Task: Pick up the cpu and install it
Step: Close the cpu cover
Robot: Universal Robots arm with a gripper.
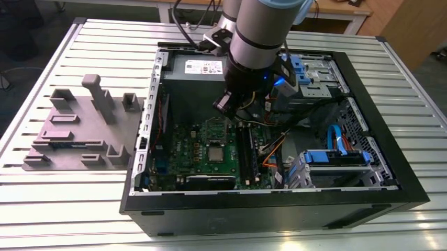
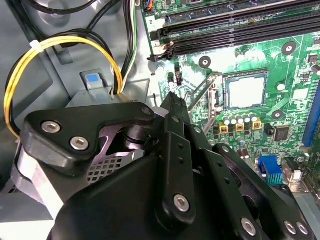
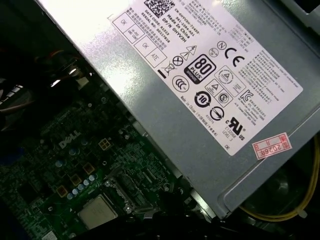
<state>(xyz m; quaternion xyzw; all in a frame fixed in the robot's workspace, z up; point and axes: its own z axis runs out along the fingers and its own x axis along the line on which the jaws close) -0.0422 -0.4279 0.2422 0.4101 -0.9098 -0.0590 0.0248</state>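
Ribbed metal tabletop [image 1: 63, 209] is carrying an open black computer case [image 1: 279, 209]; the black gripper [image 2: 172, 100], fingers pressed together empty, is hovering near the small square silver cpu [image 2: 246, 91], which is sitting in the green motherboard [image 1: 202, 157].

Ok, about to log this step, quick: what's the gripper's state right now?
Gripper: closed, holding nothing; it hangs above the motherboard, while the cpu lies in its socket.

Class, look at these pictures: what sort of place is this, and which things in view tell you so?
Probably a robotics lab or test bench for computer assembly. An open computer case lies on a slatted metal table, a robot arm reaches into it, and a grey fixture block sits beside it.
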